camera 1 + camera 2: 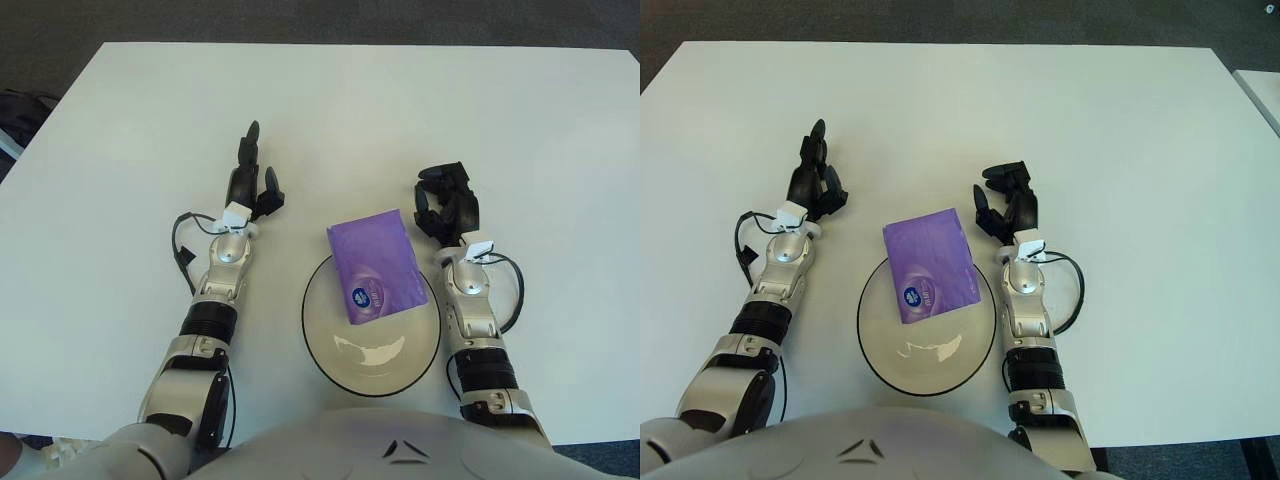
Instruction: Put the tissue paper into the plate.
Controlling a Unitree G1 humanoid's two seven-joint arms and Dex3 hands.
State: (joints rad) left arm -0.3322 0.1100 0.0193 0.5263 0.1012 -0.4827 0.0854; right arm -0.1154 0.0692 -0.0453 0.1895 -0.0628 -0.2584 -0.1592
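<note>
A white table (400,110) over dark carpet fills the scene. The purple tissue pack (374,266) lies in the plate (330,350), its far end jutting over the rim onto the table side. The left hand (251,180) shows to the plate's left, fingers stretched out and holding nothing. The right hand (447,205) shows just right of the pack, fingers loosely bent and apart, empty, not touching it.

We see a flat purple plastic pack of tissue paper (375,266) with a small round label, lying tilted across the upper rim of a shallow round cream plate with a dark edge (325,350), lower centre of frame.
</note>
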